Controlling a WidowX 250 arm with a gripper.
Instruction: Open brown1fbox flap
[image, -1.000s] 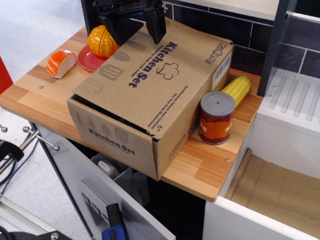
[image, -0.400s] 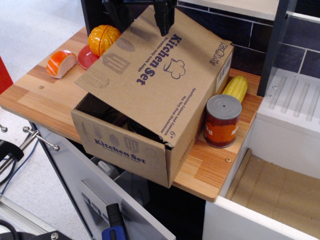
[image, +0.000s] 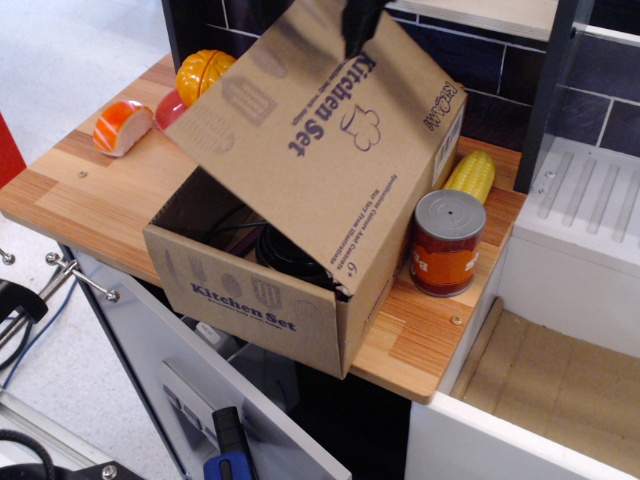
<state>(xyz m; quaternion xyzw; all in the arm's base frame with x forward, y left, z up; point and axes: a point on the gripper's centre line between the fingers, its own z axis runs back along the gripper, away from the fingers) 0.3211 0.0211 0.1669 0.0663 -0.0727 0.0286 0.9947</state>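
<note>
- Sitting on the wooden counter (image: 90, 190), the cardboard box (image: 300, 310) had its front corner hanging past the counter's near edge.
- Its big top flap (image: 320, 150), printed "Kitchen Set" with a chef-hat logo, stood lifted at a steep tilt, left edge raised and the right edge hinged along the box's right side.
- The gap under the flap showed the inside of the box, where something dark and rounded (image: 290, 255) lay; I could not tell what it was.
- The gripper (image: 358, 22) was at the flap's upper edge, only a dark tip showing at the top of the frame; whether its fingers were spread or pinched on the cardboard I could not tell.
- The front wall of the box carried smaller "Kitchen Set" print; a barcode label (image: 447, 125) sat on the right side wall.
- A can (image: 446, 243) with a grey lid and orange-red label stood upright just beside the box's right side.
- A yellow corn cob (image: 474, 176) lay behind the can, against the box.
- An orange ribbed toy fruit (image: 203, 75) rested on a red plate (image: 170, 112) at the far left, partly behind the flap.
- An orange-and-white wedge-shaped toy (image: 122, 125) lay left of the plate, apart from it.
- A white sink with a ribbed drainer (image: 585, 205) stood to the right of the counter.
</note>
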